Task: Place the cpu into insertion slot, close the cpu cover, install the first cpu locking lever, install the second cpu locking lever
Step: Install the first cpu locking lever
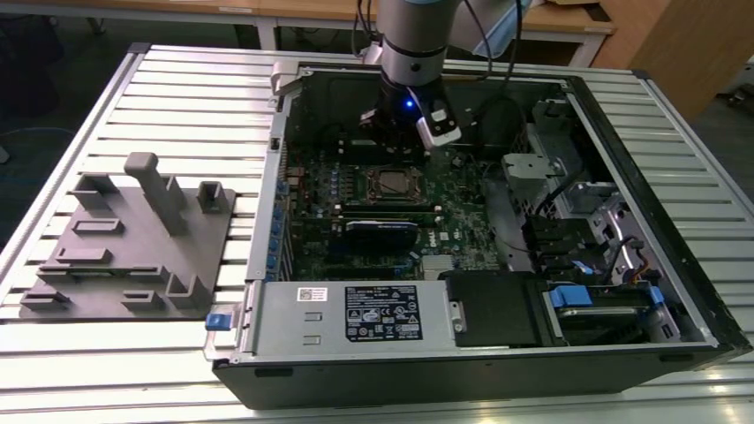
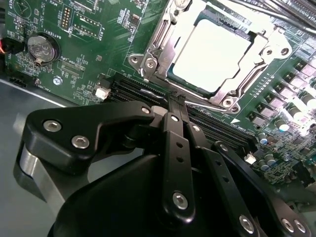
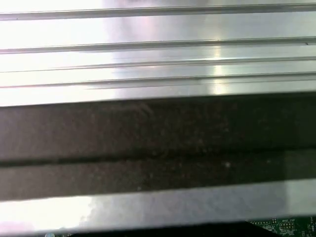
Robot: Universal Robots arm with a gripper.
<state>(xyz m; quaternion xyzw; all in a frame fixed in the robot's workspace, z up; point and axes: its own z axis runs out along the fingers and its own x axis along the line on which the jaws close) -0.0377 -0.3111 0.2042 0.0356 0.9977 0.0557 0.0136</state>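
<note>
Our gripper has its fingers pressed together, empty, near the cpu cover, which lies over the cpu in the insertion slot, seemingly closed.

I am over a ribbed metal table whose slats run across the frame and catch bright glare along the lower edge. Beyond it, along the top of the exterior view, stand pale wooden desks on a dark floor, with a wooden cabinet in the upper right corner. In my first wrist view the same shiny slats fill the upper half.
</note>
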